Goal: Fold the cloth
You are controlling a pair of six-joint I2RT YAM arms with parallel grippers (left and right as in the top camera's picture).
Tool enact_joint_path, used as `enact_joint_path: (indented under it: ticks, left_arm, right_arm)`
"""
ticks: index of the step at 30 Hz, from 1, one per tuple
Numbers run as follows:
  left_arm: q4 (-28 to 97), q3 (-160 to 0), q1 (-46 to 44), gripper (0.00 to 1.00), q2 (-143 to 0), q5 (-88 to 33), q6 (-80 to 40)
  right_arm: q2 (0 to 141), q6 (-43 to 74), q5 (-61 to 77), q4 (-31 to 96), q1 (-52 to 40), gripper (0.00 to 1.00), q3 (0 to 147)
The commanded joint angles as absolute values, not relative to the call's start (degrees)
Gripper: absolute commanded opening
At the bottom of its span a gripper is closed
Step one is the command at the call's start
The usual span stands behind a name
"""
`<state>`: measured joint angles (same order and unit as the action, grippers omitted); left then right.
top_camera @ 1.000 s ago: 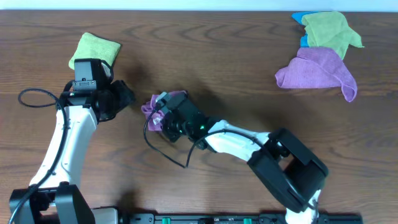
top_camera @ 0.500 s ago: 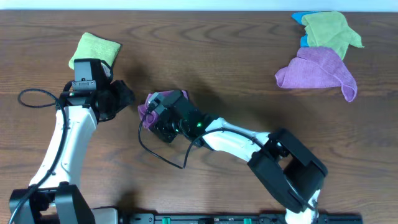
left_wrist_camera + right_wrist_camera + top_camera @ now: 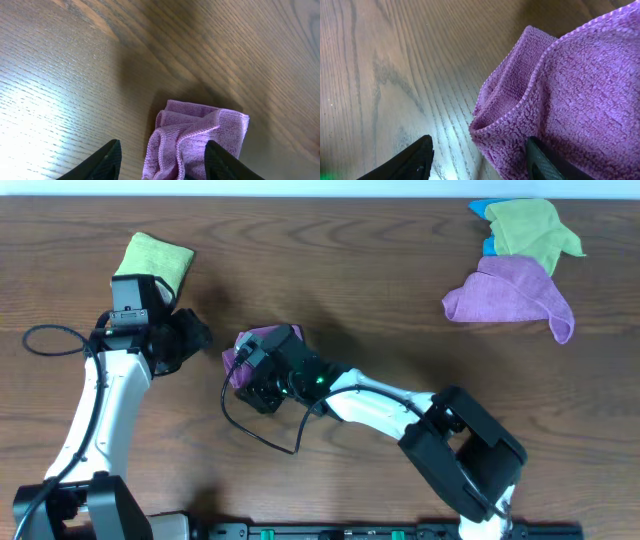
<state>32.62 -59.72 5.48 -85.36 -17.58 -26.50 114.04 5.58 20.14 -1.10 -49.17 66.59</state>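
Dark wood-grain desk (image 3: 400, 270) fills the overhead view, with the cloth (image 3: 258, 340) lying bunched left of centre, partly hidden beneath the right arm's wrist. The right gripper (image 3: 479, 162) hangs low over the desk with its jaws spread wide, gripping nothing. A doubled, hemmed edge of the cloth sits just ahead and reaches toward its right-hand finger. The left gripper (image 3: 162, 150), likewise wide and empty, points at the same bundle from the other side, and the rumpled end shows between its fingers in the wrist view. A folded green cloth (image 3: 155, 260) rests beyond the left arm. A paler purple cloth (image 3: 510, 292) and a crumpled green cloth (image 3: 528, 228) are heaped at the far right corner, well apart from the bundle. The bundle looks neither flat nor squarely folded, so the job appears unfinished. To do it well, each gripper would likely need a single hem corner rather than a thick wad, with both lifting evenly so the edges meet.
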Motion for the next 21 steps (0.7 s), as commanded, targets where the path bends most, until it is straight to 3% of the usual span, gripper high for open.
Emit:
enact_joint_path:
  ticks: [1, 5, 10, 13, 18, 21]
  left_arm:
    - [32.73, -61.04, 5.96, 0.55, -84.20, -17.43, -25.28]
    - [32.77, -61.04, 6.46, 0.56, -84.20, -17.85, -25.30]
    - [32.77, -61.04, 6.52, 0.59, -84.18, -18.31, -25.78]
    - [32.77, -61.04, 6.52, 0.67, -84.18, -19.59, -26.06]
    - [33.01, -61.04, 6.52, 0.95, -84.18, -22.00, -28.82]
    - [33.26, -61.04, 6.52, 0.95, -84.20, -24.47, -31.22]
  right_arm:
    - [111.26, 5.04, 21.15, -0.82, -49.06, 0.63, 67.68]
    - [108.92, 5.06, 18.87, 1.08, -47.99, 0.72, 67.68]
    - [105.65, 5.04, 18.33, 4.71, -46.63, 0.99, 67.68]
    - [102.94, 5.06, 17.67, 7.22, -45.69, 0.99, 67.68]
    - [97.21, 6.37, 12.56, 14.09, -43.35, 0.99, 67.68]
    - [93.03, 7.16, 12.23, 20.16, -40.25, 0.99, 67.68]
